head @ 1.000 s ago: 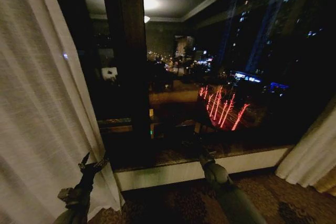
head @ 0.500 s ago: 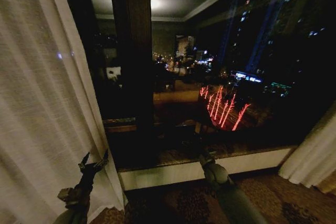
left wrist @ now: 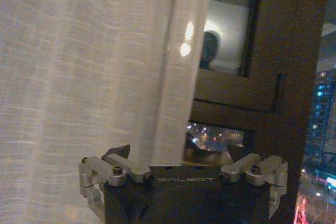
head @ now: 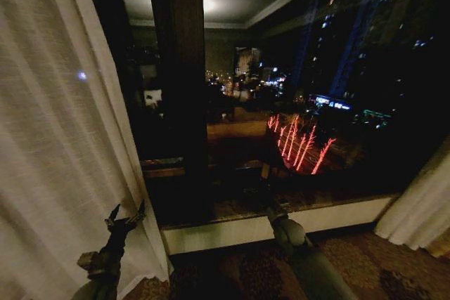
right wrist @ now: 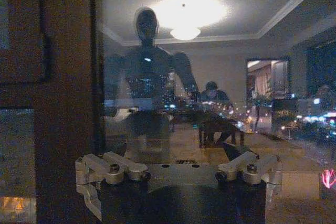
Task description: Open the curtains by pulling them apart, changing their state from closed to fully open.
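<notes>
The curtains are sheer cream panels, and they hang apart. The left panel [head: 56, 145] covers the left side of the head view and shows close up in the left wrist view [left wrist: 89, 66]. The right panel [head: 420, 212] is gathered at the lower right. Dark window glass lies bare between them. My left gripper [head: 126, 210] is open, fingers pointing forward, just in front of the left panel's inner edge and holding no fabric. My right gripper [head: 273, 209] is open, low before the window sill, facing the glass and away from both panels.
A dark wooden window post [head: 179, 89] stands just right of the left panel. The pale sill [head: 330, 216] runs along the bottom of the glass above patterned carpet [head: 232, 272]. The glass reflects the robot [right wrist: 149, 72] and a ceiling lamp [right wrist: 184, 32].
In the head picture the window post and sill have shifted slightly to the right against the distant lights, so the camera has moved a little left. Both arms and both panels hold their places.
</notes>
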